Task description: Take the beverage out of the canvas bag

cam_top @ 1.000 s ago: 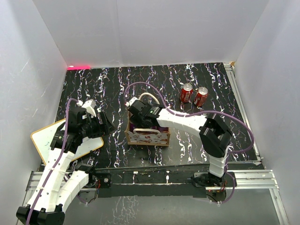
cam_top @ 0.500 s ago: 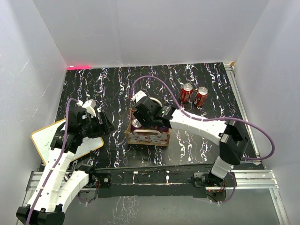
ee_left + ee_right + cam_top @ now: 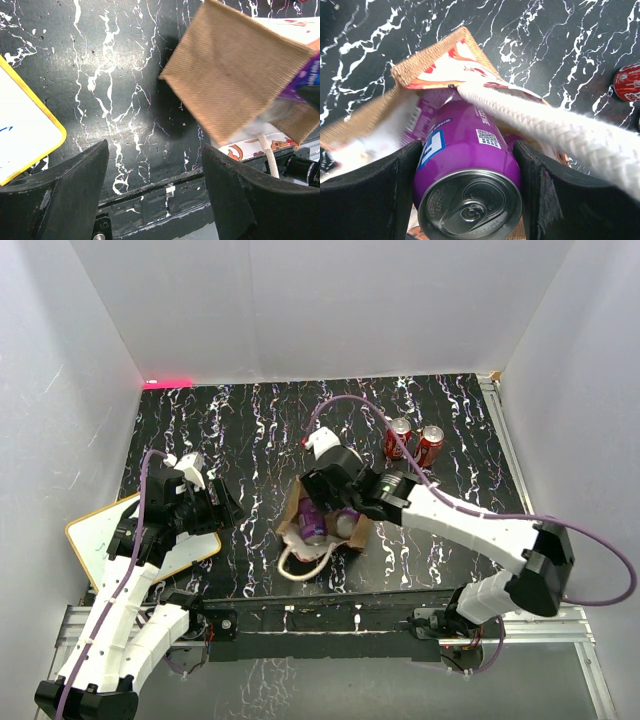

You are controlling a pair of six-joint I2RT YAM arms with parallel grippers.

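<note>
The tan canvas bag is tipped and lifted off the black table, its rope handle hanging toward the near edge. My right gripper is shut on a purple beverage can, which is still half inside the bag; a white rope handle lies across the can. In the top view the purple can shows in the bag's mouth. My left gripper is open and empty, left of the bag; in the top view it hovers over the table.
Two red cans stand at the back right; one shows in the right wrist view. A white board with an orange rim lies at the left under my left arm. White walls enclose the table.
My right gripper has pulled up and to the right with the purple can, dragging the bag with it so it tipped over and its handle swung to the near side. The left arm has not moved.
</note>
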